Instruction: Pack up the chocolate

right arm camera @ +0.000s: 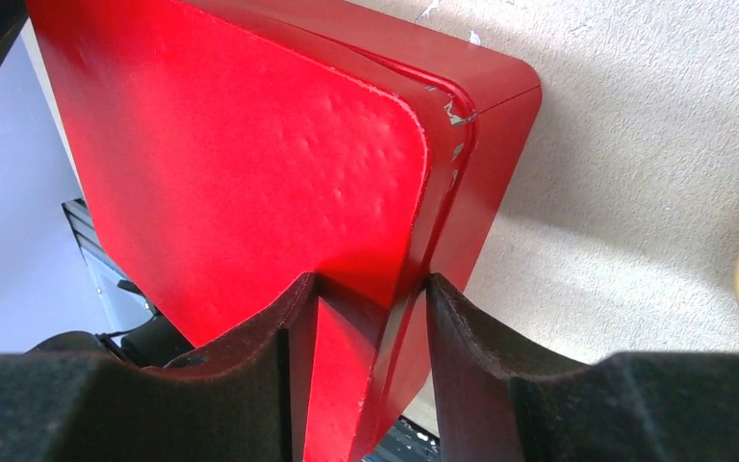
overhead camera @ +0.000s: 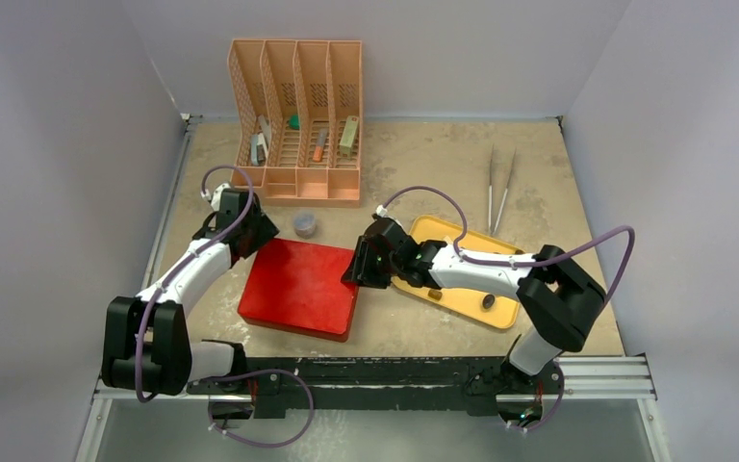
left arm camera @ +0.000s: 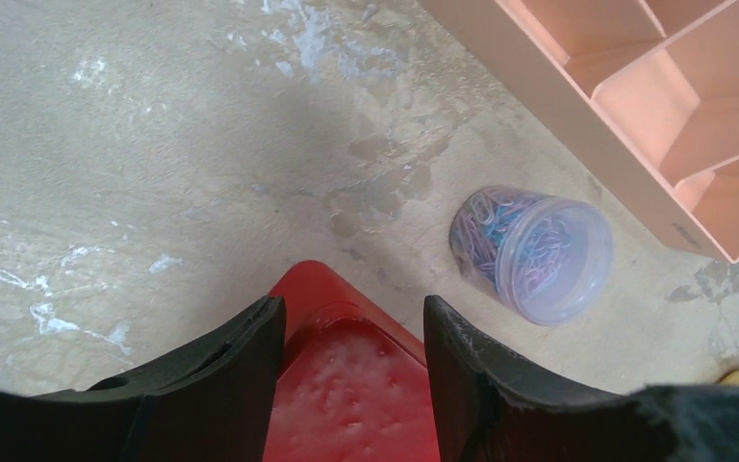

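Observation:
A closed red box [overhead camera: 298, 289] lies at the front left of the table, with both grippers on it. My left gripper [overhead camera: 250, 231] straddles its far-left corner, and in the left wrist view the fingers [left arm camera: 241, 366] sit against both sides of that corner [left arm camera: 346, 404]. My right gripper [overhead camera: 358, 265] holds the box's right edge. In the right wrist view its jaws [right arm camera: 370, 298] pinch the lid and wall of the box [right arm camera: 231, 154]. Dark pieces of chocolate [overhead camera: 488, 301] lie on the yellow tray [overhead camera: 443, 231]. Anything inside the box is hidden.
A peach desk organizer [overhead camera: 298, 115] stands at the back, with a clear tub of paper clips [overhead camera: 304, 224] just in front of it, near the left gripper [left arm camera: 534, 252]. Two thin sticks [overhead camera: 498, 188] lie at the back right. White walls enclose the table.

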### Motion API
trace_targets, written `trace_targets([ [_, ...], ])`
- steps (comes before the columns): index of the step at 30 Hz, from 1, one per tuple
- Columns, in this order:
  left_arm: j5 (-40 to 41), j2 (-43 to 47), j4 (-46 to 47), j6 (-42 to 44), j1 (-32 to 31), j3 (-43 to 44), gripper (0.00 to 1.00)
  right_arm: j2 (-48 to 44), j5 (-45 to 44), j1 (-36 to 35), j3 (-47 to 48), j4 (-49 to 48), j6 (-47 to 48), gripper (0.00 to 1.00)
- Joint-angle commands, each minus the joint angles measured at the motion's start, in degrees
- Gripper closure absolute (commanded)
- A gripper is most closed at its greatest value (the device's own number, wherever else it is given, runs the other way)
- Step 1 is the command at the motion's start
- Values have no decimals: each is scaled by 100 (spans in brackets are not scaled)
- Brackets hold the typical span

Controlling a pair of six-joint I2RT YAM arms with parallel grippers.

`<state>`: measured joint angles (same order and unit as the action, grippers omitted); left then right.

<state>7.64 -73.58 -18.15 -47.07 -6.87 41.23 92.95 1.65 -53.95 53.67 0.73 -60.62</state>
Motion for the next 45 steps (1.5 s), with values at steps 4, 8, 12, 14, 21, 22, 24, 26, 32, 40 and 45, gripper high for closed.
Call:
trace_targets([
  [4,-405,155,242,49,-94,72,43,-38,-142,-56,85,39,109,66],
  [8,-443,227,-12,89,-90,188,37,-164,-301,-58,73,192,77,69],
  [12,188,369,-847,277,-92,614,33,-318,-531,-59,138,434,87,59],
  [14,461,566,-1092,430,-87,740,33,-456,-681,-69,258,660,175,54],
  [21,-245,854,-930,769,-86,473,37,-1066,-1025,-82,675,1142,898,53],
  [22,-384,816,-894,767,-86,440,37,-1075,-923,-111,766,1198,1058,56],
  [24,-580,770,-841,729,-86,397,38,-1062,-693,-191,924,1208,1408,67],
  [26,-723,790,-801,689,-65,415,38,-989,-603,-302,1105,1362,1836,81],
  [32,-336,776,-1066,560,53,724,36,-398,-889,-823,2186,2751,2539,100],
  [40,-905,523,-1143,331,298,727,39,171,-977,-1540,2891,3669,3112,100],
  [45,-852,668,-1084,378,342,524,37,273,-564,-1679,2243,3334,3185,100],
])
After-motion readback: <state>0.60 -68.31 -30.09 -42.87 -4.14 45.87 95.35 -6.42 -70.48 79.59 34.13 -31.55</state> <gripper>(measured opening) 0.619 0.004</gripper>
